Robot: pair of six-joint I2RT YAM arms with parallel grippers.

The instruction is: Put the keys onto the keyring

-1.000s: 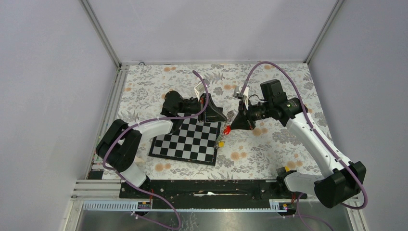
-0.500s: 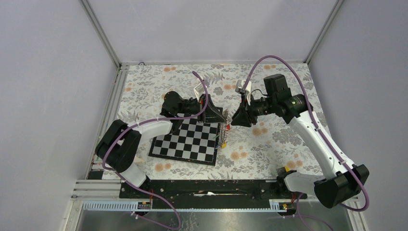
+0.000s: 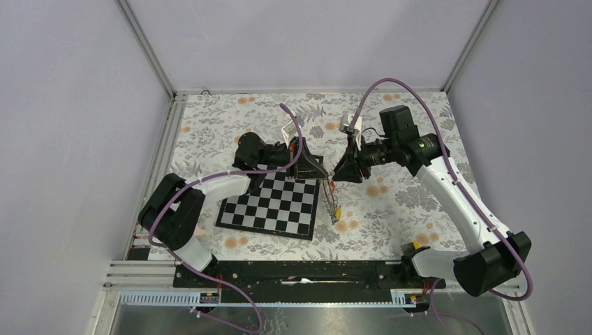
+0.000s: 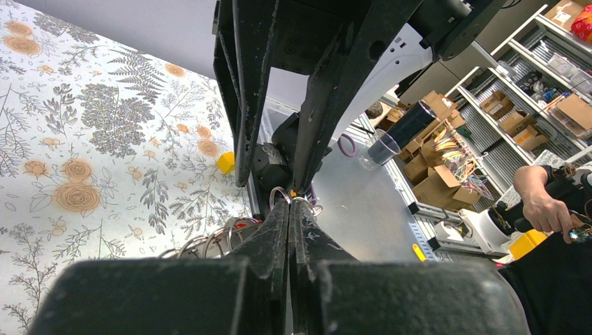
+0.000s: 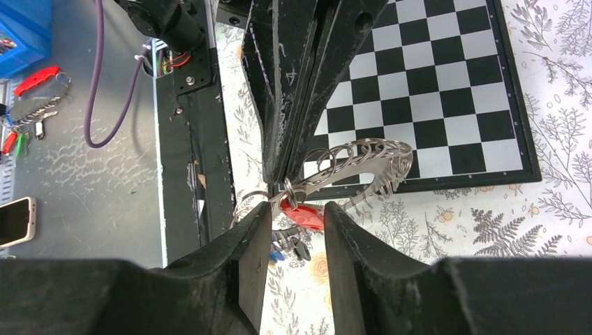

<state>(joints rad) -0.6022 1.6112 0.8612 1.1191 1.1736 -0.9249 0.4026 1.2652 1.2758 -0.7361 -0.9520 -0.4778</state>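
1. There is a blue bin (image 5: pixel 21 28) beyond the near edge of the desk (image 3: pixel 391 202), seen in the right wrist view alone. What it holds cannot be made out.
2. The left claw (image 4: pixel 289 209) is clenched on the keyring (image 5: pixel 363 166), pinching its wire between the fingertips.
3. The keyring hangs in the air off the right edge of the chessboard (image 3: pixel 269 202), near that board's far right corner. The board lies flat on the desk's flowered cloth.
4. The right claw (image 5: pixel 297 213) is released, its fingers apart. A red-tagged key (image 5: pixel 307 216) on the ring lies in the gap between them.
5. From above, the keys (image 3: pixel 335 208) are only a thin, dangling cluster below the two claws.
6. The right wrist view shows small wire loops along the keyring's far rim and darker tags under the red one.
7. The left wrist view shows the pinch closely, and a small yellow object (image 4: pixel 225 162) lying on the cloth.
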